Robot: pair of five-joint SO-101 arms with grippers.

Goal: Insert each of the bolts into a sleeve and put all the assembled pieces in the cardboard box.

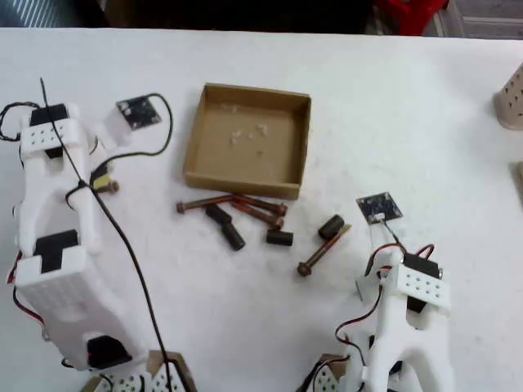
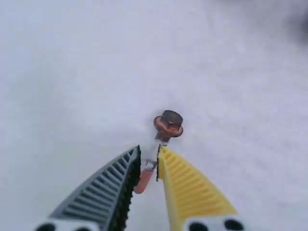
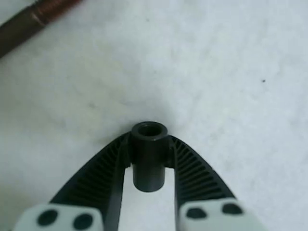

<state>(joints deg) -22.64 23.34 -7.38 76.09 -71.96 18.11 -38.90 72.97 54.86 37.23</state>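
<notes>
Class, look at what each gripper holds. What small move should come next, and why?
The left gripper is shut on a bolt, the right gripper on a sleeve with its bore open; the two parts are apart. So probably bring the arms together, lining the bolt's shank up with that bore.

The high camera looks steeply down over the table [image 1: 425, 106] from the arms' side, with the cardboard box [image 1: 248, 140] near mid-frame. Each wrist camera sits behind its jaws, close to the tabletop. The high view shares the bolt [image 2: 168, 124] in the left gripper [image 2: 148, 153], beside the box toward the left arm. It doesn't share the sleeve in the right gripper [image 3: 149, 138], hidden by the right arm.
</notes>
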